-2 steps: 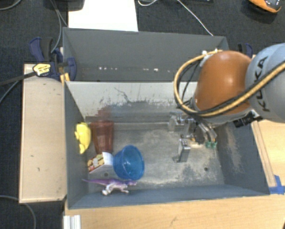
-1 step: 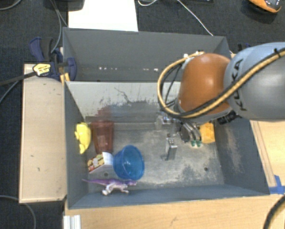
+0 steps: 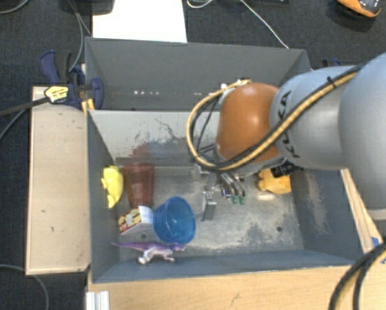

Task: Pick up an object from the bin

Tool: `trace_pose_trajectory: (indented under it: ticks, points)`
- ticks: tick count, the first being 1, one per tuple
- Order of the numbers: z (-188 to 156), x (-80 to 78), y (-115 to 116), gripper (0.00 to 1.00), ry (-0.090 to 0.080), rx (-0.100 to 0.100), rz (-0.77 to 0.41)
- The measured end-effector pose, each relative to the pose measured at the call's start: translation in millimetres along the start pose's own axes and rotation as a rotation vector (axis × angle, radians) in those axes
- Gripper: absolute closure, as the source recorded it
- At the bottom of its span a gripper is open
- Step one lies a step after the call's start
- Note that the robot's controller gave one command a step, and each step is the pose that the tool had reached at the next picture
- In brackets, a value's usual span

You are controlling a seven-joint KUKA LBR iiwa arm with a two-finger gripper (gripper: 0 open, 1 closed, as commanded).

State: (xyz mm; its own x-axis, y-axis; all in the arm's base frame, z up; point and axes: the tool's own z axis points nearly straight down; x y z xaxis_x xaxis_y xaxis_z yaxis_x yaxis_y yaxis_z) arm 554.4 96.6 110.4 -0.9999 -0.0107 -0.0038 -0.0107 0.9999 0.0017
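Blue cup (image 3: 174, 220): front-left of the bin (image 3: 199, 76), opening towards the camera, possibly tipped.
Gripper (image 3: 217, 202): low over bare floor mid-bin, just right of the cup, not touching it.
Claw: you can't tell how wide it is because the wrist blocks it; nothing seen in it.
Crowding: small box (image 3: 132, 219) and purple dinosaur (image 3: 151, 250) hem in the cup's left and front, so I'd say the right rim is the free side.

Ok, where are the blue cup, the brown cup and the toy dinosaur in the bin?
blue cup (image 3: 173, 221): camera view, on its inside.
brown cup (image 3: 139, 183): camera view, on its side wall.
toy dinosaur (image 3: 157, 253): camera view, on its body.
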Motion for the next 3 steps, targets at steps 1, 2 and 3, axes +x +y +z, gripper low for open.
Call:
trace_pose_trajectory:
  ticks: [1, 2, 3]
  points:
    - [25.1, -15.2, 23.1, 0.0, -0.005, -0.002, 0.3]
    - [31.6, 9.1, 41.7, 0.0, -0.002, 0.0, 0.33]
    - [28.5, 73.1, 57.2, 1.0, -0.01, -0.004, 0.417]
